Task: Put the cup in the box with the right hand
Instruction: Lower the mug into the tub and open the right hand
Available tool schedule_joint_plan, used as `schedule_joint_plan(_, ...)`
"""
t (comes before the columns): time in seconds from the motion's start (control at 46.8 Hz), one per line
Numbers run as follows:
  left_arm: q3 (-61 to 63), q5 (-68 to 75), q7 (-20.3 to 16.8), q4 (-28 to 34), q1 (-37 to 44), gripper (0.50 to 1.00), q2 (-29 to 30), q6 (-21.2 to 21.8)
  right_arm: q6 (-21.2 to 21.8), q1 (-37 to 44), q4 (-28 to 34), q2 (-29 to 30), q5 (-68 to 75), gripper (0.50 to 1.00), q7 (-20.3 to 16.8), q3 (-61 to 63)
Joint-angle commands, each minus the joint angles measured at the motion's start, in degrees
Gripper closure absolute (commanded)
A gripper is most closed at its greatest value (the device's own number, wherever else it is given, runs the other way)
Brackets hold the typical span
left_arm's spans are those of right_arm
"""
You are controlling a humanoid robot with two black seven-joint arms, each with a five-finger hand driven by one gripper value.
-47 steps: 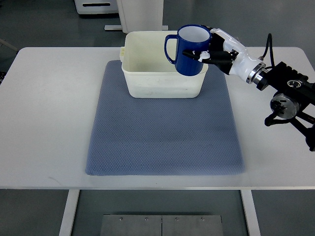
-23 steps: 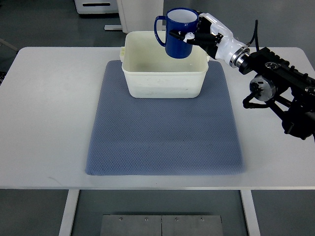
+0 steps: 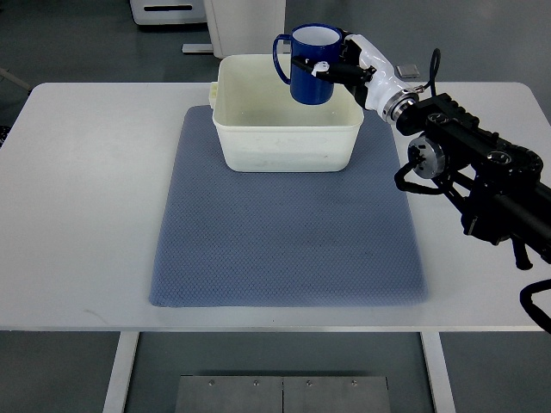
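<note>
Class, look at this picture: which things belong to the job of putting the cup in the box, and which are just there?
Part of the job:
blue cup, held upright above the box
cream box, open
right hand, gripping the cup

Just there:
grey mat under the box
white table

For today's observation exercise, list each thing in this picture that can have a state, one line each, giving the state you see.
Blue cup: upright, held in the air over the box, handle pointing left.
Box: open-topped, nothing seen inside, sitting on the mat's far end.
Right hand: fingers closed on the cup's side.
Mat: lying flat on the table.
Table: white, carrying the mat.
Left hand: out of view.
</note>
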Motion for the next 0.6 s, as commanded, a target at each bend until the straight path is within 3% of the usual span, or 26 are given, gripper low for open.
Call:
schedule_joint_plan(0.0, 0.0, 0.0, 0.0, 0.0, 0.0, 0.5, 0.0, 0.0, -0.5, -0.2, -0.4, 0.0, 0.0, 1.0, 0.0, -1.0)
schedule_joint_plan(0.257, 0.0, 0.0, 0.0, 0.0, 0.0, 0.5, 0.0, 0.0, -3.5, -0.7, -0.5, 0.5, 0.0, 1.0, 0.1, -3.3)
schedule_joint_plan(0.577, 0.0, 0.0, 0.0, 0.0, 0.0, 0.5, 0.0, 0.0, -3.8, -0.7, -0.5, 1.0, 0.0, 1.0, 0.1, -3.3)
